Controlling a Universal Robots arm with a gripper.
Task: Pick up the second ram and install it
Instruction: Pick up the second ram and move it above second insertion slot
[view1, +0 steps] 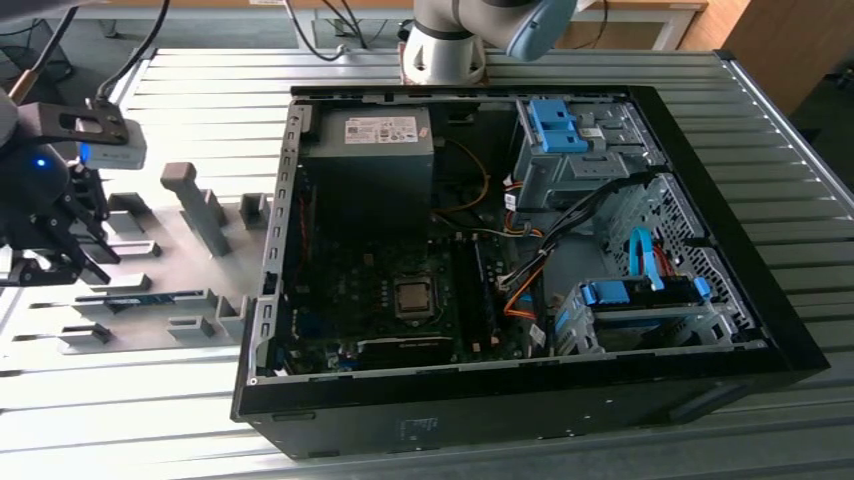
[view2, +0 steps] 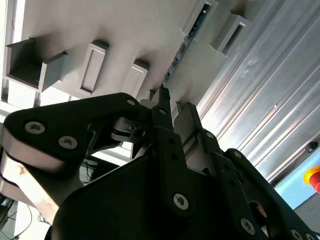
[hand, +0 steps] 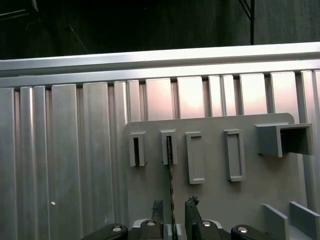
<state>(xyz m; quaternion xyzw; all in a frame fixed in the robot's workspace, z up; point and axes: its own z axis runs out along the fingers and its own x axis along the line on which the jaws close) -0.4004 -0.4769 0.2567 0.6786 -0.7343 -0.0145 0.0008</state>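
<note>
The second ram stands on its long edge on the grey plate. In the first wrist view I see it from the edge, as 1 thin dark line. Its far end sits inside a slotted holder block, the 2nd in a row of 4 holder blocks. In the exterior view the same stick is a narrow blue-green strip that lies low on the plate, at the exterior view's left, outside the computer case.

The gripper is directly over the near end of the stick. Its 2 fingers are above the board, 1 toward each side, only a narrow distance apart. I see a slim gap between each finger and the board, but they are still above it and do not clamp it. In the second wrist view the gripper points at the plate, and the stick runs away from the fingertips toward its holder. In the exterior view the gripper hangs just above the end of the strip nearest that view's left edge.

The plate lies on a ribbed metal table. The case lies open on its side on the same table, at the exterior view's right of the plate, with the motherboard facing up.
</note>
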